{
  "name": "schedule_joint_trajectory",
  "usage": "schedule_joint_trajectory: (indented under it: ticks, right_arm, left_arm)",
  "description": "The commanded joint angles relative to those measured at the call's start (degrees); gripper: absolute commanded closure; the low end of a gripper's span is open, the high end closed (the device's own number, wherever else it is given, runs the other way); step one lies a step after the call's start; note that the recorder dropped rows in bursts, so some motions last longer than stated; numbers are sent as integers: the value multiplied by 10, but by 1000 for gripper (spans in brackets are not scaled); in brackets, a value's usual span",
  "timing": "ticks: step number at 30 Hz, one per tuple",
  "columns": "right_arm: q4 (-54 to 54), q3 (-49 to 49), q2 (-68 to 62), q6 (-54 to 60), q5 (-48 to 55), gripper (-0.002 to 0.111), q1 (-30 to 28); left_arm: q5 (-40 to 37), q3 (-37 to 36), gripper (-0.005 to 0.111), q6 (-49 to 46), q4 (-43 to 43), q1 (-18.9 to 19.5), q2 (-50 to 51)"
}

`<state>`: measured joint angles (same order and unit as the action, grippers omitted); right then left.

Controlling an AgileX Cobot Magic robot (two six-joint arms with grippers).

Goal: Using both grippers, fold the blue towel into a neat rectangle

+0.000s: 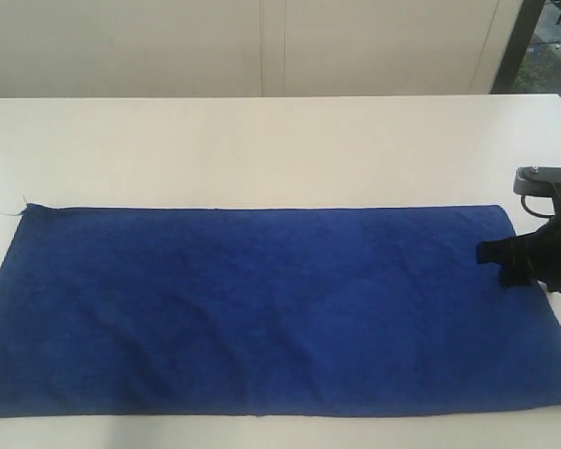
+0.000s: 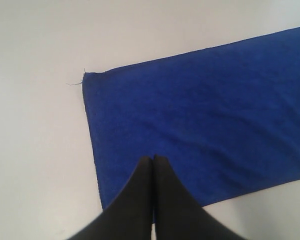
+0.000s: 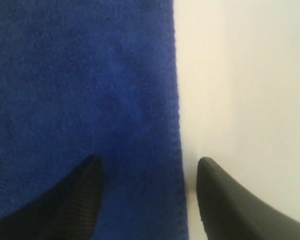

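The blue towel point(image 1: 262, 309) lies spread flat on the white table, a long rectangle with a loose thread at its far left corner. My right gripper point(image 1: 505, 265) hovers low at the towel's right short edge. In the right wrist view it point(image 3: 149, 165) is open, straddling that edge of the towel point(image 3: 80, 90): one finger over the cloth, the other over bare table. The left gripper point(image 2: 153, 159) is shut with nothing between its fingers, held above the towel point(image 2: 205, 120) near its left short edge. The left arm does not show in the exterior view.
The white table point(image 1: 262, 150) extends bare behind the towel up to a pale wall or cabinet front point(image 1: 262, 47). The towel's front edge runs close to the table's near edge. A dark post point(image 1: 522, 37) stands at the far right.
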<state>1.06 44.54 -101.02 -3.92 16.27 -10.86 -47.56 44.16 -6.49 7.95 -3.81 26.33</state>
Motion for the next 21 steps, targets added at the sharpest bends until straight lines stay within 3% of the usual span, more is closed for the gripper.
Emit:
schedule_joint_trajectory:
  ticks: [1, 12, 16, 21]
  right_arm:
    - [5, 3, -3, -3, -11, 55, -4]
    - [5, 3, -3, -3, 16, 96, -4]
    - [23, 4, -3, -3, 19, 106, -11]
    - [38, 11, -2, -3, 20, 108, -36]
  left_arm:
    - [-5, -3, 107, 1, 4, 2, -4]
    - [-5, -3, 107, 1, 4, 2, -4]
    - [-5, -3, 107, 1, 4, 2, -4]
    - [-5, -3, 107, 1, 4, 2, -4]
